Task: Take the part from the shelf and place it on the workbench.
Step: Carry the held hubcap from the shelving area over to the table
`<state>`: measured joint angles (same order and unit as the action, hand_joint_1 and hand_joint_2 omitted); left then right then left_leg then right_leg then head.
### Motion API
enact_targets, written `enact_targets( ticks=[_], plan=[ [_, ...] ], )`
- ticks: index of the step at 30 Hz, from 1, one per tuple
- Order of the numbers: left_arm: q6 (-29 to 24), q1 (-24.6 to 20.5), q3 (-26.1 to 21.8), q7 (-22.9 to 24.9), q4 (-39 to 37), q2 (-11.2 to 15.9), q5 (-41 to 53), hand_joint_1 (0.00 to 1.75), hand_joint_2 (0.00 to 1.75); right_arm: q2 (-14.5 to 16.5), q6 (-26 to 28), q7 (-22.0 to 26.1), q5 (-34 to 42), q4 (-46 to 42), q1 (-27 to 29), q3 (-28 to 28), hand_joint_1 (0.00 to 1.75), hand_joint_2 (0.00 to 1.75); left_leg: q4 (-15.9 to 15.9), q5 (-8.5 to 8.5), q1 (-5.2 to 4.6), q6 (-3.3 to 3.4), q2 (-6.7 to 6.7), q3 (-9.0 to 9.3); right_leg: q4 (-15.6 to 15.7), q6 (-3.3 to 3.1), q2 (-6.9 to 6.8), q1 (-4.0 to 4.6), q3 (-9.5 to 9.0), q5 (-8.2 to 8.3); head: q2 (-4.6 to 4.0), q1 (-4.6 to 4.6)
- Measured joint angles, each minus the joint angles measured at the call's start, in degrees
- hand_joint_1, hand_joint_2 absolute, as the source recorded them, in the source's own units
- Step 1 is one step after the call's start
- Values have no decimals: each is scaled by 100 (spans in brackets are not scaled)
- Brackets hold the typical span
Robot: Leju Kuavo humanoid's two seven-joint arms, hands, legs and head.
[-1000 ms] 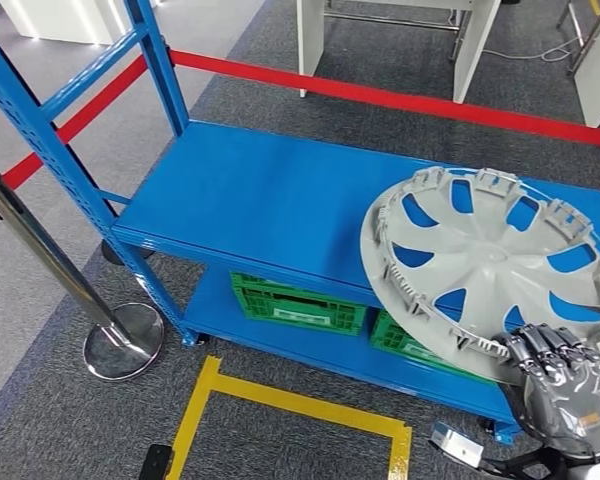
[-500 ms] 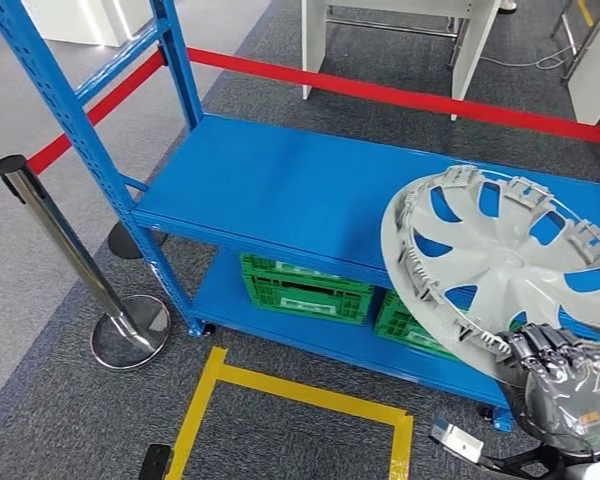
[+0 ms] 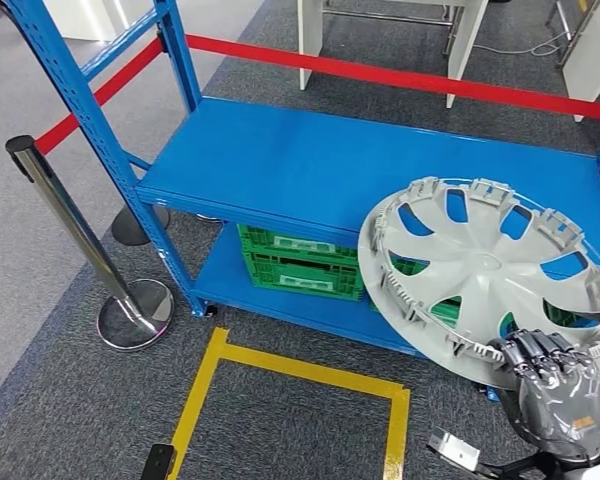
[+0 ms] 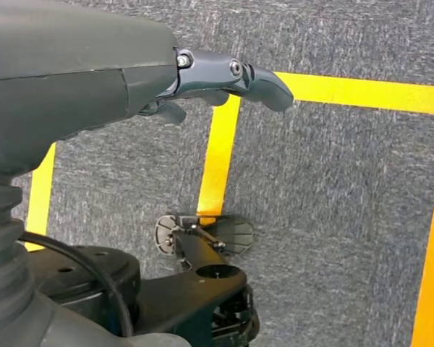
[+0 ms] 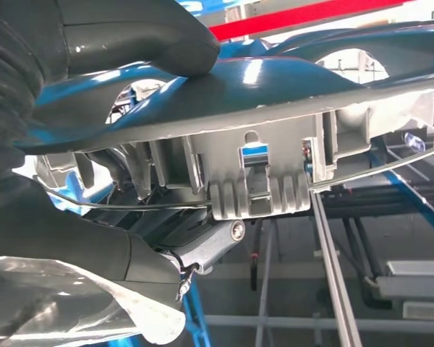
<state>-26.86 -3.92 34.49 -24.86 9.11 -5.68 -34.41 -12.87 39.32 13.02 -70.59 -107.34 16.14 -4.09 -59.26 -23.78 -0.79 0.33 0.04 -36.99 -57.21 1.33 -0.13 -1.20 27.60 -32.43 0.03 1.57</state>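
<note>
At the far left of the head view a chrome stanchion post (image 3: 78,236) leans over its round base on the grey carpet (image 3: 40,330), and a red barrier belt (image 3: 403,76) runs from there across the back of the scene. Beside the post stands the blue shelf (image 3: 297,170), its upright frame rising at the left and its upper deck bare and flat. Under that deck, on the lower level, sits a green crate (image 3: 301,265). In front of the shelf, yellow floor tape (image 3: 297,367) marks out a rectangle on the carpet.

The left robot hand (image 4: 226,76) hangs above the carpet and the yellow tape in its wrist view, its fingers stretched out straight with nothing in them.

Further right, the part, a grey wheel cover (image 3: 486,275), is lifted off the shelf and tilted, its ribbed inner side with clips facing up. It overlaps the right end of the shelf's front edge as seen from above. At the lower right the right robot hand (image 3: 557,385) holds the wheel cover by its near rim, dark fingers curled over the edge. The right wrist view shows the thick thumb on one face of the rim and a finger beneath the clipped edge.
</note>
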Motion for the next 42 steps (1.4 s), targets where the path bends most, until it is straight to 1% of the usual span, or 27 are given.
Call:
enact_targets(
  ticks=[2,4,5,6,7,9,11,13,15,16,18,20,21,22,23,25,27,28,30,31,32,34,36,37,38,40,42],
  plan=[
    [-1,5,4,1,0,4,6,0,175,-2,0,-6,7,4,2,-2,175,175,-330,-400,22,-73,-11,-90,-1,-82,-22,-16,88,105,1,22],
    [0,3,6,4,0,2,13,0,175,-2,0,-20,30,4,6,-2,175,175,-1004,-950,48,-124,-11,-210,-21,-124,-35,-2,198,216,1,42],
    [1,1,7,7,0,2,15,0,175,-2,0,-29,43,4,8,-2,175,175,-1312,-1089,57,-135,-11,-239,-40,-131,-40,5,266,270,0,42],
    [2,-1,8,9,0,2,16,0,175,-2,0,-38,55,4,9,-3,175,175,-1495,-1110,62,-137,-12,-216,-62,-132,-43,12,351,317,0,43],
    [3,-1,9,12,0,2,17,0,175,-2,0,-49,64,4,9,-3,175,175,-1473,-1014,62,-124,-12,-102,-89,-130,-44,22,439,363,0,43],
    [4,-5,11,15,0,3,18,0,175,-2,0,-62,73,4,13,-4,175,175,-861,-746,48,-40,-17,379,-126,-127,-41,42,577,448,1,44],
    [4,-17,11,16,0,14,20,0,175,-3,0,-68,79,4,17,-4,175,175,-56,-690,18,72,-19,882,-134,-95,-41,56,661,539,1,40],
    [4,-27,11,16,0,19,21,0,175,-4,0,-73,80,4,15,-6,175,175,279,-726,-24,123,-19,1024,-113,-31,-49,36,710,634,1,39],
    [4,-26,12,20,0,7,21,0,175,-6,0,-82,60,5,24,-8,175,175,369,-626,-32,154,-11,970,-93,40,-45,16,754,678,1,38],
    [2,-27,13,34,0,3,21,0,175,-9,0,-93,26,5,34,-7,175,175,414,-562,-19,184,-3,932,-155,66,-34,14,804,582,1,33],
    [-1,-30,14,83,0,-1,22,0,175,-24,0,-143,-80,7,48,-6,175,175,465,-435,6,222,-2,834,-584,96,-7,10,973,136,0,18],
    [-2,-29,18,119,0,-2,30,0,175,-42,0,-197,-180,9,54,-7,175,175,454,-331,7,226,-29,692,-1287,122,0,8,1162,-293,0,9],
    [-2,-27,25,125,0,-5,34,0,175,-49,-1,-212,-212,12,57,-8,175,175,441,-281,10,217,-45,619,-1545,136,1,5,1194,-328,0,9],
    [-1,-26,34,127,0,-8,38,0,175,-54,-1,-221,-230,17,60,-8,175,175,421,-235,16,201,-71,545,-1624,149,2,1,1137,-230,0,8],
    [-1,-25,43,132,0,-11,40,0,175,-60,-2,-222,-243,22,64,-8,175,175,392,-198,26,177,-107,478,-1487,161,16,-9,973,-59,0,9],
    [-1,-31,54,146,0,-14,42,0,175,-72,-2,-225,-266,30,70,-10,175,175,287,-150,39,120,-198,337,-777,191,170,-43,413,161,-1,3],
    [-1,-44,60,166,0,-11,51,0,175,-81,-1,-242,-281,38,76,-13,175,175,141,-110,26,61,-303,192,-186,181,366,-72,29,63,0,3],
    [-2,-45,63,175,0,-8,57,0,175,-84,-1,-259,-293,44,81,-15,175,175,86,-81,18,33,-360,126,-84,162,403,-71,-29,-17,1,5],
    [-5,-29,68,188,0,-1,64,0,175,-86,-1,-310,-332,56,94,-20,175,175,20,-42,20,-16,-442,35,-84,90,287,-73,18,-47,1,10],
    [-7,-17,74,193,0,2,66,0,175,-89,-1,-339,-353,61,102,-23,175,175,-50,-96,20,-41,-404,-15,-97,52,219,-73,32,-29,1,24],
    [-9,-10,82,195,0,4,67,0,175,-93,-2,-366,-371,66,110,-26,175,175,-224,-223,23,-72,-327,-95,-98,13,145,-76,50,-8,1,40],
    [-11,-12,97,195,0,1,72,0,175,-103,-2,-404,-396,71,126,-30,175,175,-895,-627,40,-129,-134,-349,-98,-40,-2,-54,85,20,1,71],
    [-11,-10,102,196,0,0,76,0,175,-110,-2,-423,-417,77,135,-33,175,175,-1527,-886,60,-145,-64,-545,-100,-60,-148,-24,111,34,-1,76],
    [-11,-5,103,198,0,-1,78,0,175,-114,-2,-430,-426,81,138,-36,175,175,-1590,-866,60,-131,-54,-521,-101,-64,-219,-8,116,37,0,76],
    [-11,-1,104,200,0,-2,80,0,175,-116,-2,-439,-433,85,140,-40,175,175,-1436,-748,53,-98,-41,-397,-101,-66,-286,11,115,39,-1,77],
    [-13,-3,106,204,0,2,90,0,175,-129,-2,-472,-449,88,140,-51,175,175,-703,-445,-4,43,105,47,-100,-67,-415,46,104,36,0,73],
    [-19,-13,107,204,0,10,99,0,175,-154,-2,-535,-468,90,137,-61,175,175,-118,-343,-101,181,333,362,-97,-52,-533,62,109,38,-1,71]
  ],
)
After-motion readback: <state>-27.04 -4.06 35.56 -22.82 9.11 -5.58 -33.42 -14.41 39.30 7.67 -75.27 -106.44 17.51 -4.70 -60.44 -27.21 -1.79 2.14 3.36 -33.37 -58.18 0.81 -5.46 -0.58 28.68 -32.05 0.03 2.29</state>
